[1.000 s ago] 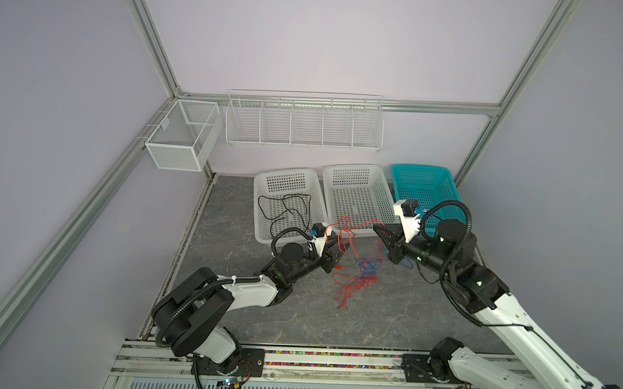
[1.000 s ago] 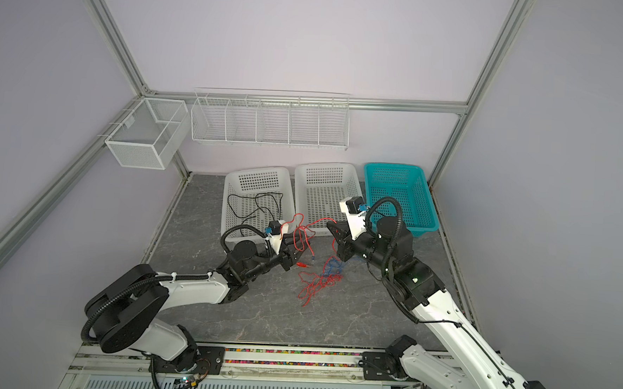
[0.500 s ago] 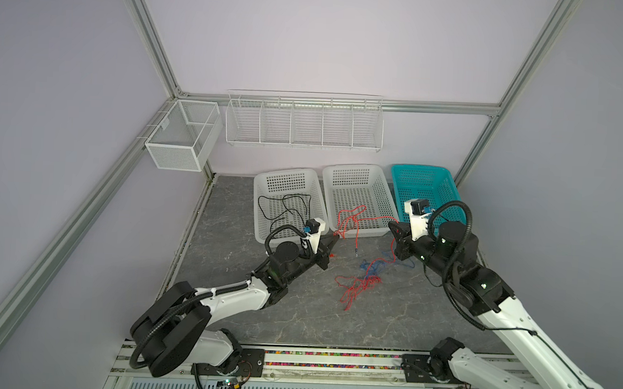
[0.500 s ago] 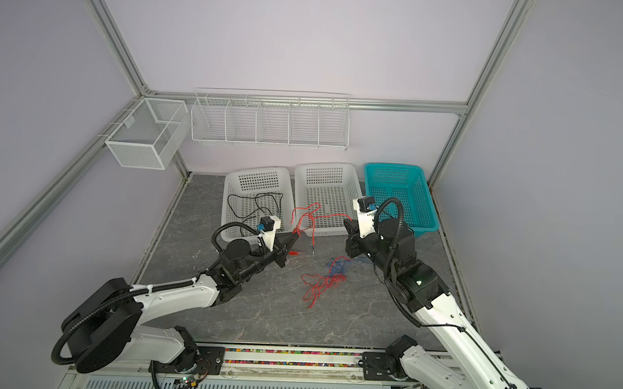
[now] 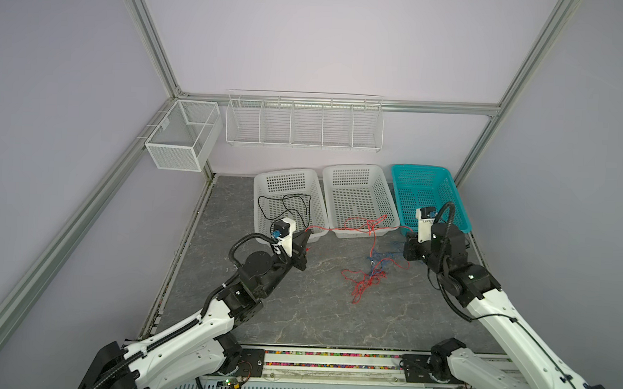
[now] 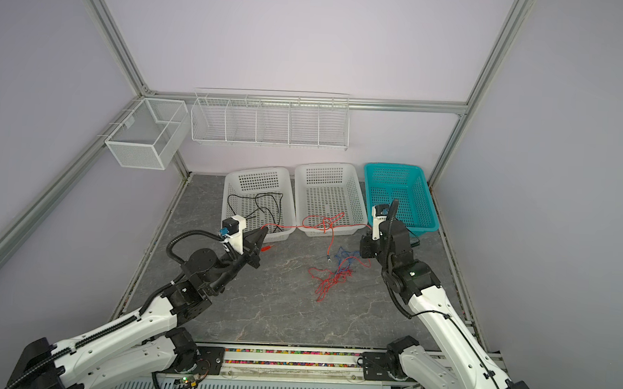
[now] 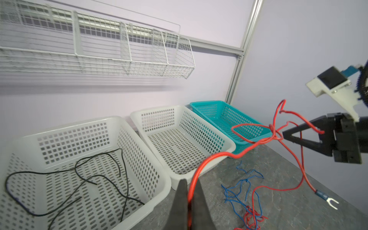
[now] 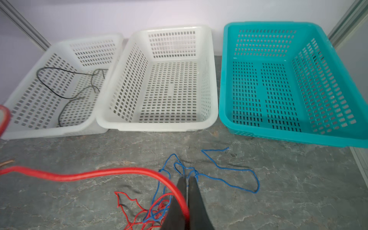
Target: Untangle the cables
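One red cable (image 5: 328, 228) runs taut through the air between my two grippers, with a knot (image 5: 371, 226) in front of the middle basket. The left gripper (image 5: 306, 233) (image 7: 189, 185) is shut on the red cable (image 7: 211, 159). The right gripper (image 5: 407, 232) (image 8: 186, 179) is shut on its other end (image 8: 99, 173). From the knot a red strand hangs down to a loose red and blue tangle (image 5: 369, 279) (image 6: 335, 273) on the floor. Blue cable (image 8: 229, 169) lies spread below the right gripper. A black cable (image 5: 287, 205) lies in the left white basket (image 5: 285, 172).
A middle white basket (image 5: 355, 167) and a teal basket (image 5: 421, 168) stand in a row at the back wall, both without cables inside. A wire shelf (image 5: 302, 125) and a mesh box (image 5: 181, 137) hang on the walls above. A red end with a fork terminal (image 7: 328, 202) dangles.
The left gripper closed on the red cable. Both arms moved apart, the left one leftward and the right one rightward, drawing the red strand straight between them.
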Controlling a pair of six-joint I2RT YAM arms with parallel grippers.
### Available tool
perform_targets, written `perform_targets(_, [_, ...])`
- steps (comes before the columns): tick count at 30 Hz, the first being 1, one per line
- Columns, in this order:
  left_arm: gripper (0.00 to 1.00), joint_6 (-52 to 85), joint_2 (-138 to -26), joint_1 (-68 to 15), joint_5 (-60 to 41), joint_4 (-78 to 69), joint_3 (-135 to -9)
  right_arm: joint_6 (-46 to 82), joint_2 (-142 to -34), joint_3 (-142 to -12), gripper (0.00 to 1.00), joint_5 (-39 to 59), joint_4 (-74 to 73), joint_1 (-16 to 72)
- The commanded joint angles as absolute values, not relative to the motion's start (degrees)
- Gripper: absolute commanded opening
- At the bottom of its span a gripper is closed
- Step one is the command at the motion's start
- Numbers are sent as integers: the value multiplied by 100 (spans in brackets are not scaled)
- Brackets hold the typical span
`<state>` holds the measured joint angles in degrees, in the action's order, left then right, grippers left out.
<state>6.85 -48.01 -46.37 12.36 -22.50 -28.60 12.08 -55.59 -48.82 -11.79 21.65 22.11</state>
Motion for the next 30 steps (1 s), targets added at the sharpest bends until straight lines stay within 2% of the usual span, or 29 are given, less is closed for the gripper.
perform_targets(1, [0,537,-4273,-4557,2039,-1635,-2887,1410,-5731,-4697,6,-1465,2103,2002])
perform_targets(15, [0,118,-2948,-4499,3538,-912,-3114,1571,-6290,-4342,6,-1252,1778,1532])
perform_targets(17, [0,70,-2933,-4500,3362,-863,-3141,1519,-6312,-4323,6,-961,1658,1536])
perform_targets(23, [0,206,-3605,-4500,1897,-830,-3205,1168,-6091,-4236,6,440,1156,1597])
perform_targets(30, [1,544,-4728,-4500,755,-1674,-3063,928,-5514,-4338,6,1232,1219,1670])
